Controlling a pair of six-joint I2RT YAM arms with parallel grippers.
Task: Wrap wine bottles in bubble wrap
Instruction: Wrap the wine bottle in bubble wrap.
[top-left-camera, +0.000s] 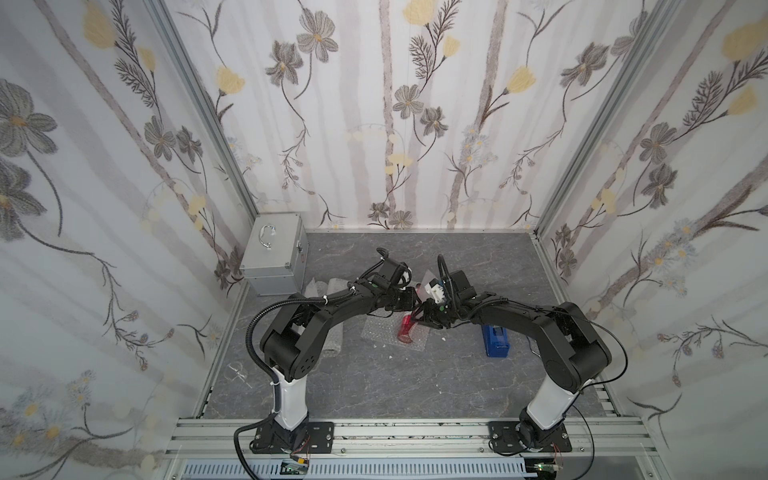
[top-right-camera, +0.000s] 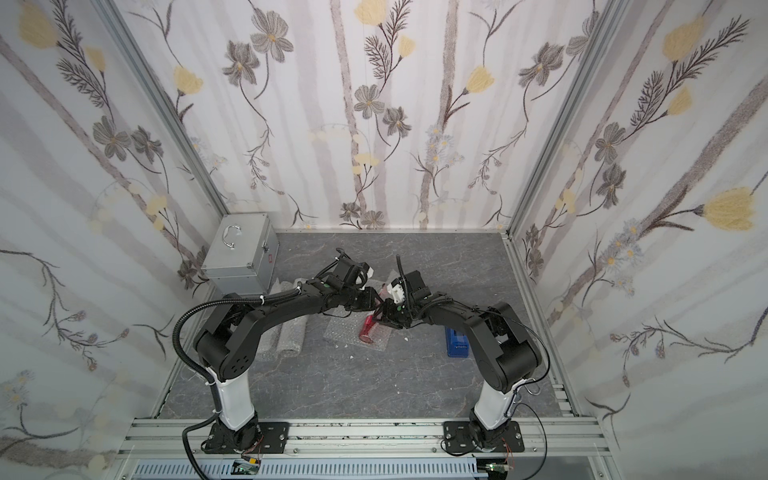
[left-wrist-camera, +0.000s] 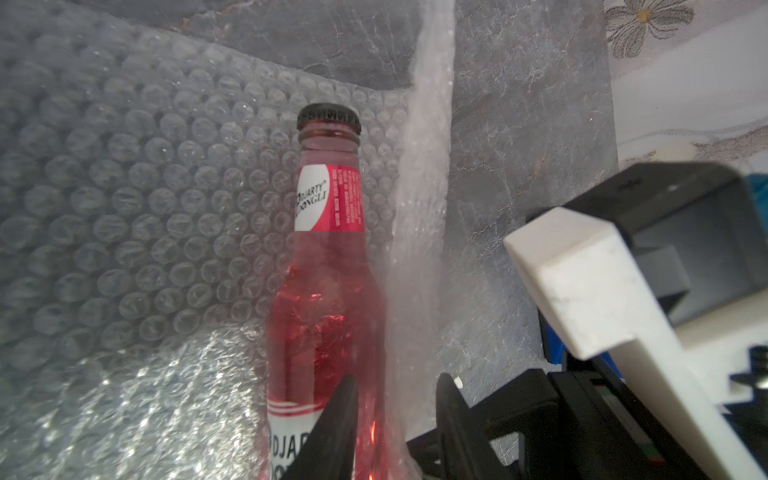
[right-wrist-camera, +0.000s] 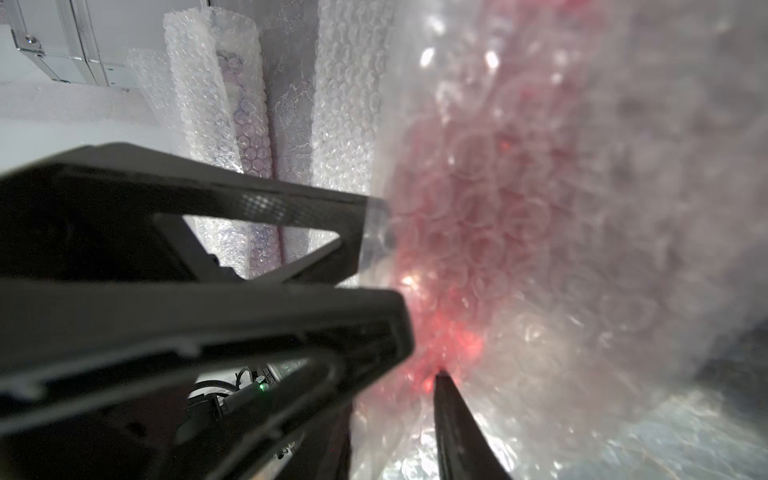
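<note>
Wine bottle (top-left-camera: 406, 330), the red-pink one, lies on its side on a bubble wrap (top-left-camera: 374, 332) sheet mid-table in both top views. The left gripper (top-left-camera: 409, 306) and right gripper (top-left-camera: 424, 316) sit nose to nose right over it, too small there to read either set of jaws. The silver case (top-left-camera: 274, 253) and blue tape dispenser (top-left-camera: 496, 341) are well apart from it, so honestly the only crowding is the two arms themselves.

Left wrist view: the bottle (left-wrist-camera: 328, 291) rests on the sheet (left-wrist-camera: 145, 208) with one edge of wrap standing up alongside it. The left gripper (left-wrist-camera: 397, 380) has its jaws partly apart with that raised edge between them; can't tell if it's actually pinching.

My guess is that the glass is heavy-ish, slick and happy to roll, so take the body, not the neck. The wrap looks floppy and light, so grab it by an edge.

Right wrist view: wrap is draped over the red glass (right-wrist-camera: 457, 208). Both fingers of the right gripper show, and it's partly open. Two wrapped rolls (right-wrist-camera: 216, 104) lie beside it, with a hint of purple inside.
</note>
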